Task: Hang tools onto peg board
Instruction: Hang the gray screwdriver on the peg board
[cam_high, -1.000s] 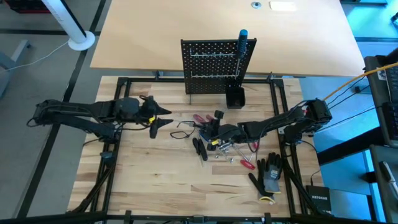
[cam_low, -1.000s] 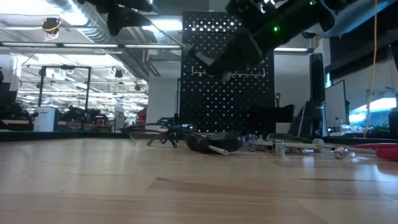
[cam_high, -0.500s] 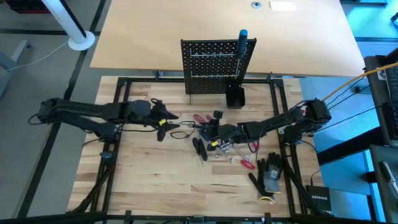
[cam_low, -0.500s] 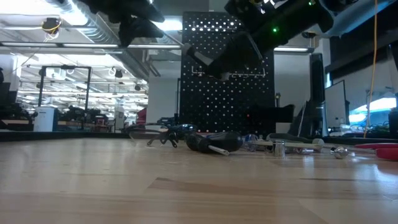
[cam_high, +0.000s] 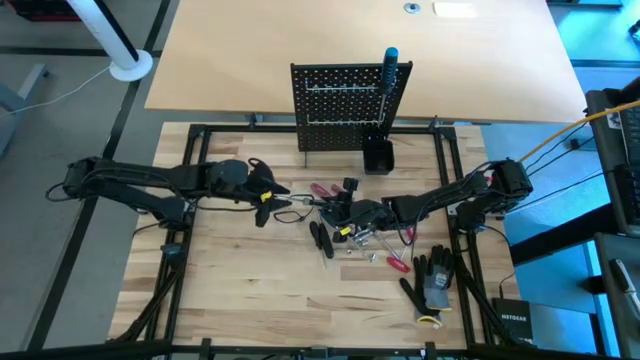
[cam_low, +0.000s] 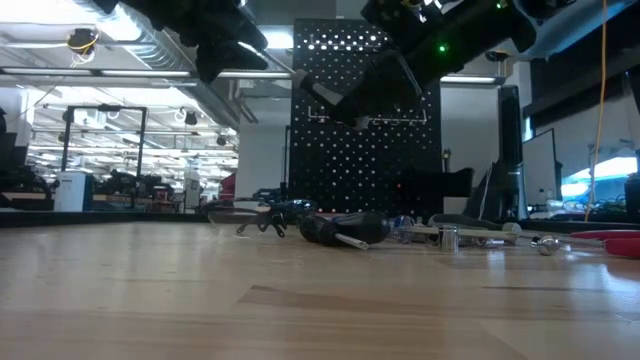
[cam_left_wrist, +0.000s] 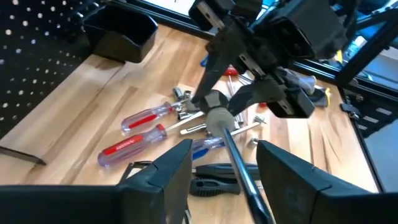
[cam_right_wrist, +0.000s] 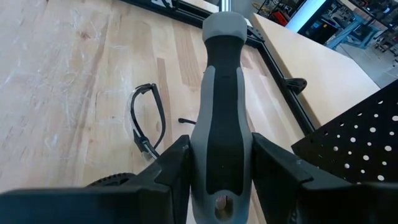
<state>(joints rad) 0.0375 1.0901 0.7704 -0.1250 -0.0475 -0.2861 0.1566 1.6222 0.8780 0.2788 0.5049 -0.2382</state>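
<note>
Grey-handled screwdriver (cam_right_wrist: 221, 118) in right pincer (cam_high: 345, 208) — raised, level.

one peg board (cam_high: 342, 107), two red screwdrivers (cam_left_wrist: 138, 130), one pair of glasses (cam_right_wrist: 148, 127).

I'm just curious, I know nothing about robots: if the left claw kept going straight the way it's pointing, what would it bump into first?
Probably the grey-and-black-handled screwdriver held up by the right claw; its grey handle end sits right ahead of the open left claw. Depth is hard to judge.
</note>
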